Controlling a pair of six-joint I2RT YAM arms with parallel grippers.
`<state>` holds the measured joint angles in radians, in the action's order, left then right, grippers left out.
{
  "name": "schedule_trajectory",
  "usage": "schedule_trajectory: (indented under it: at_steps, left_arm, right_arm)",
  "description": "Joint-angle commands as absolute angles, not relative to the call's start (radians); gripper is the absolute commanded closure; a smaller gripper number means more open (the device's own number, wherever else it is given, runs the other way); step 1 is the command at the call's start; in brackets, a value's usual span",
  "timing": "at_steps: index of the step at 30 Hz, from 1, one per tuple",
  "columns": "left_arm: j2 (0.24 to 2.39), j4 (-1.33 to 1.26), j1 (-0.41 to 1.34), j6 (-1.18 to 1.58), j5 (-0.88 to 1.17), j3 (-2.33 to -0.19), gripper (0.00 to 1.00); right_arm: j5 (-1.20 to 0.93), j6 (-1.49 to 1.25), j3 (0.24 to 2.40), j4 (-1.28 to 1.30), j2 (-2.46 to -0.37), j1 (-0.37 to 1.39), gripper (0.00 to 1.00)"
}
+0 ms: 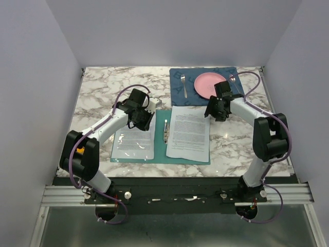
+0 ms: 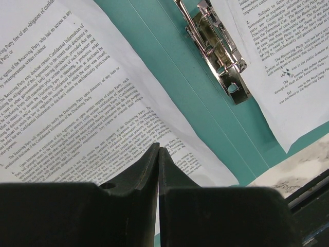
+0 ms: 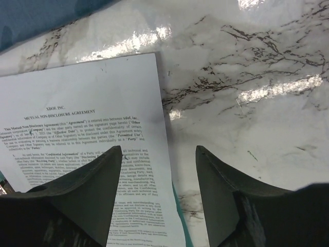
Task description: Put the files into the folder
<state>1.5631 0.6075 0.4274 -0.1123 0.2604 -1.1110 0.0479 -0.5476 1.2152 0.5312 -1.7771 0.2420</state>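
The teal folder (image 1: 161,149) lies open on the marble table, its metal clip (image 1: 165,131) along the spine. One printed white sheet (image 1: 133,141) lies on its left half, another (image 1: 189,133) on its right half. My left gripper (image 1: 143,122) is over the top of the left sheet; in the left wrist view its jaws (image 2: 158,149) are shut tip to tip just above that sheet (image 2: 77,118), with the clip (image 2: 218,49) and folder (image 2: 169,67) beyond. My right gripper (image 1: 213,114) is open (image 3: 158,150) over the right sheet's (image 3: 87,118) upper right corner and edge.
A dark blue placemat (image 1: 181,95) at the back holds a pink plate (image 1: 208,85), a fork (image 1: 184,85) and a spoon (image 1: 234,81). The marble table (image 3: 247,77) lies bare right of the folder. White walls stand on three sides.
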Motion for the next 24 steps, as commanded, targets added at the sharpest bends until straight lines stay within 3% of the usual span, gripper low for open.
schedule_trajectory:
  at_steps: [1,24]
  left_arm:
    - [1.531,0.604,0.430,-0.132,0.244,-1.097,0.85]
    - [1.560,0.600,0.430,-0.130,0.236,-1.106,0.85]
  right_arm:
    - [0.081,-0.534,1.262,0.471,-1.822,0.241,0.32]
    - [-0.037,-0.494,1.275,0.399,-1.898,0.324,0.38]
